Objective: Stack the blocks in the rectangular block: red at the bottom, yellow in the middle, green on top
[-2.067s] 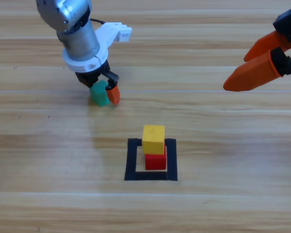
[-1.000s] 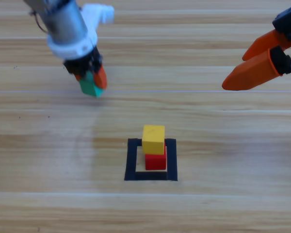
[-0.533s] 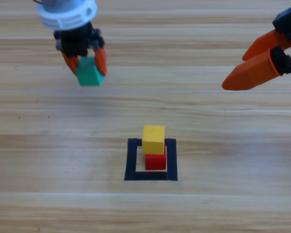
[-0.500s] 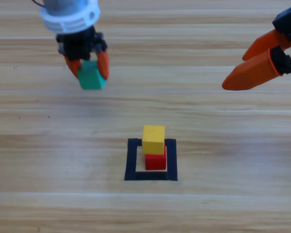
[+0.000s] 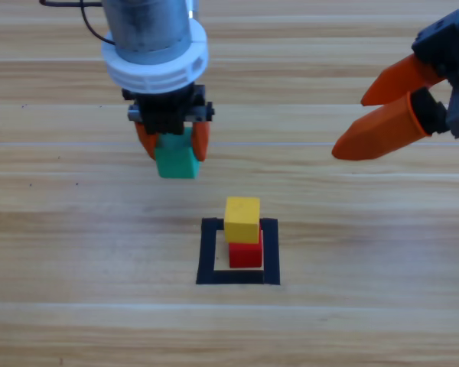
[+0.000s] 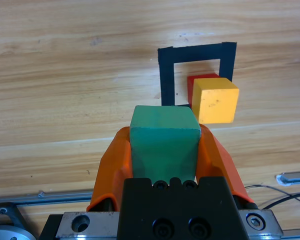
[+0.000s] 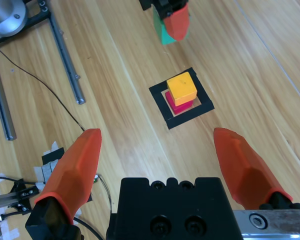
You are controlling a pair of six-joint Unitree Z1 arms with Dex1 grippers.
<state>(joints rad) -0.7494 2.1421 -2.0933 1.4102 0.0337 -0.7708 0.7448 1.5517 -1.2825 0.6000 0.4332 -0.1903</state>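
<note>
two of three done, by the look of it: red cube (image 5: 245, 254) sits inside the tape square (image 5: 209, 252) w/ the yellow cube (image 5: 242, 219) on top of it. yellow looks a touch skewed vs red in the left wrist view (it overhangs toward one side), but it's seated and the pair stands upright. red isn't dead centre in the outline, it sits toward the near tape edge, still inside the bare wood.

what's left: green only. the green cube (image 5: 176, 160) is up off the table, pinched between the two orange jaws of the left gripper (image 5: 173, 142), jaws closed snug on opposite faces, cube poking out past the tips. it hangs up-left of the stack in the high view, near it but not over it yet. so remaining work, as i read it: carry across till it's above yellow, lower, let go. given the yellow's slight offset, i'd line up on yellow's top face, not on the tape.

right gripper (image 5: 382, 107) waits at the right edge, jaws spread wide, holding nothing, well apart from the stack.

containers: the only "holder" here is the tape outline; in it, red + yellow stacked, nothing else. green not inside yet.
</note>
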